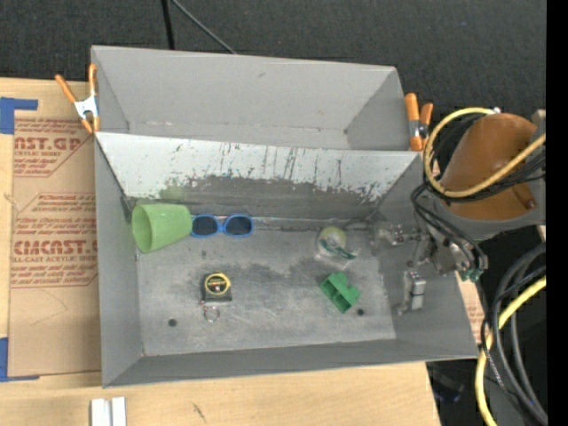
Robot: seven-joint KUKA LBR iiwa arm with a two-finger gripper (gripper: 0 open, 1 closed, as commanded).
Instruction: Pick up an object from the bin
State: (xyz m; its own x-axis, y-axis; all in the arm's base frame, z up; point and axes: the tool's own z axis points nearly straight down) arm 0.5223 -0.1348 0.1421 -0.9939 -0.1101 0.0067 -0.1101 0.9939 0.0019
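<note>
My gripper [413,289] hangs over the bin's right side wall, near the front right corner. Nearest to it, a small green block [340,292] lies on the floor to its left. A pale, clear roundish thing [334,241] sits a little further back, left of the gripper. Nothing shows in the gripper.
A light green cup [161,226] lies on its side at the left wall, with blue sunglasses [222,226] right beside it. A small yellow and black tape measure [216,286] rests at the front left. The arm with its orange cover and cables stands outside the bin's right rim.
</note>
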